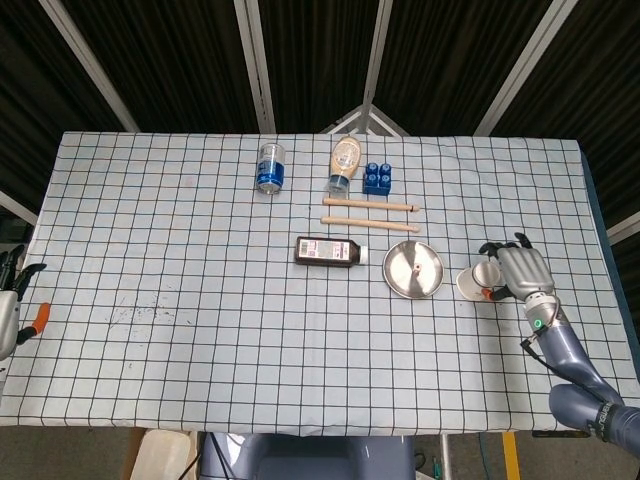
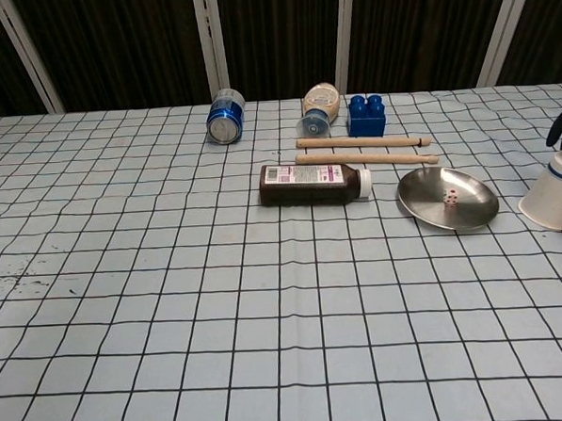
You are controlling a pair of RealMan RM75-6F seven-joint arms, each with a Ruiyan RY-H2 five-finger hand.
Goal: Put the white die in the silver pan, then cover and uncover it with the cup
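Our right hand (image 1: pixel 520 271) rests over the paper cup (image 1: pixel 474 282) near the table's right edge, fingers curled around its base; whether it grips, we cannot tell. The cup looks light and crushable, so we hold its sidewall gently. The white die (image 2: pixel 449 197) sits in the silver pan (image 2: pixel 470 218).

One silver pan (image 1: pixel 414 270) holds one white die (image 2: pixel 449 197), and one cup (image 1: pixel 474 282) lies beside it near the table's right edge. Toward the far edge are one blue can (image 1: pixel 270 166), one sauce bottle (image 1: pixel 344 163), one blue brick (image 1: pixel 377 177) and two wooden sticks (image 1: pixel 369 205). One dark bottle (image 1: pixel 330 251) lies mid-table.
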